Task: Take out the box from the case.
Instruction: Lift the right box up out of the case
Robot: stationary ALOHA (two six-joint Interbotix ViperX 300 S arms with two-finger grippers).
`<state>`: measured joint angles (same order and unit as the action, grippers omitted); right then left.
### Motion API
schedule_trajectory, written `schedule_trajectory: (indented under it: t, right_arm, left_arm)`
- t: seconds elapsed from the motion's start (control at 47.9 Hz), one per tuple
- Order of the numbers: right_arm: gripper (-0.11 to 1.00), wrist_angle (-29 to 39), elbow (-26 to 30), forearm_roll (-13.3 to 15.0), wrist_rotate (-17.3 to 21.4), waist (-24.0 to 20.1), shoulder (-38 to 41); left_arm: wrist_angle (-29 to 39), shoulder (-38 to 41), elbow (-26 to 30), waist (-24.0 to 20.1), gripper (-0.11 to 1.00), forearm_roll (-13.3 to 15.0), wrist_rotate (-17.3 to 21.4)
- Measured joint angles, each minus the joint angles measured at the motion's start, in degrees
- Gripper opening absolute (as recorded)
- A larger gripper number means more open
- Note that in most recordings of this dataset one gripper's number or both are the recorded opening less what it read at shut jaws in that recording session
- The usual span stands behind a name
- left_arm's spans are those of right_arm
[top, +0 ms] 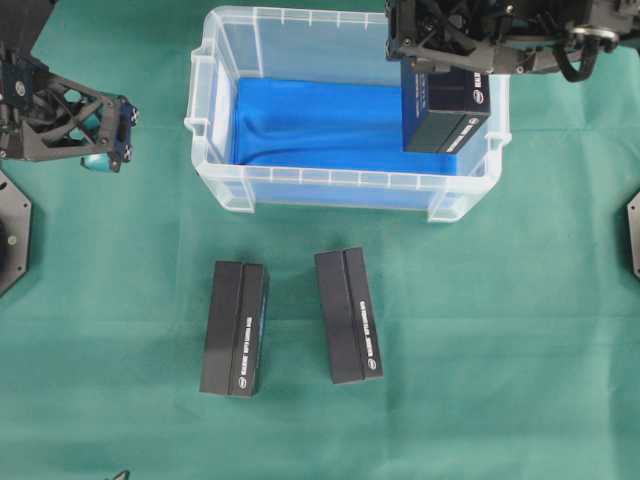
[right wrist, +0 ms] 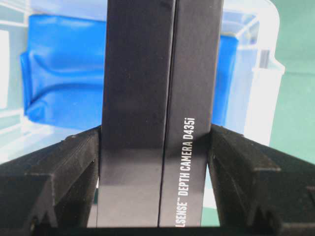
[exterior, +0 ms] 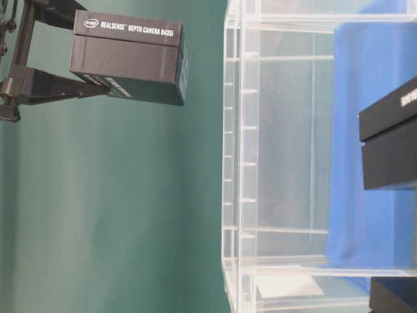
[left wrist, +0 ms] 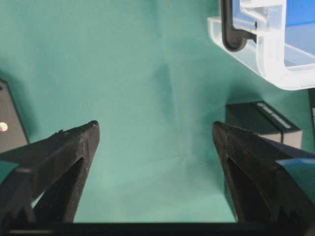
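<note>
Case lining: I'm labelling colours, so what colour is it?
Blue lining, clearest in the overhead view.

My right gripper (right wrist: 155, 147) hides two side faces of the box (right wrist: 157, 98); the box's ends are cut off at the top and bottom edges of my right wrist view. In the overhead view, my right arm covers the far right corner of the case (top: 215, 130). At table level, a second box (exterior: 391, 137) is cut off at the right edge.
</note>
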<state>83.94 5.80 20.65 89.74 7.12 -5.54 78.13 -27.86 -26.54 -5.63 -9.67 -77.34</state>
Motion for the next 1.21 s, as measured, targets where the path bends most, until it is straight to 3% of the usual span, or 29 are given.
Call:
schedule_trajectory:
  t: [1.21]
  right_arm:
    - [0.65,0.09,0.0,0.0,0.0,0.0,0.0]
  left_arm:
    - [0.0,-0.79,-0.62,0.0,0.97,0.09,-0.18]
